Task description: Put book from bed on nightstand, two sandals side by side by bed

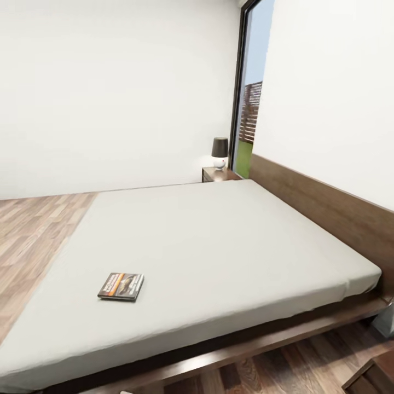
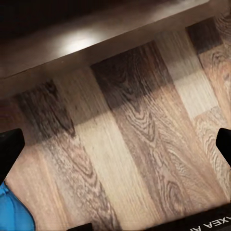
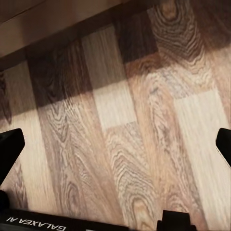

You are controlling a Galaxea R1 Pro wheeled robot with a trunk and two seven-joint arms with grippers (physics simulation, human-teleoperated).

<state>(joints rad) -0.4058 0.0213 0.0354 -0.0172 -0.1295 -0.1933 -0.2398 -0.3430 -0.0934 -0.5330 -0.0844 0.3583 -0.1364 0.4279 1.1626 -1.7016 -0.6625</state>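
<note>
The book point(image 1: 121, 285), dark-covered with an orange band, lies flat on the pale mattress of the bed point(image 1: 219, 241), near its front left part. A nightstand point(image 1: 219, 174) stands beyond the bed's far side, by the headboard. One bright blue sandal point(image 2: 12, 211) shows at the picture's edge in the left wrist view, on the plank floor close to the bed's dark frame point(image 2: 96, 38). My left gripper point(image 2: 115, 147) hangs open over bare floor, the sandal off to the side of one finger. My right gripper point(image 3: 115, 144) is open too, above floor planks.
A small lamp point(image 1: 220, 151) with a dark shade stands on the far nightstand, beside a tall black-framed window point(image 1: 249, 93). The wooden headboard point(image 1: 328, 205) runs along the right. A dark wooden furniture corner point(image 1: 377, 376) shows at the bottom right. Wood floor point(image 1: 27, 230) lies left of the bed.
</note>
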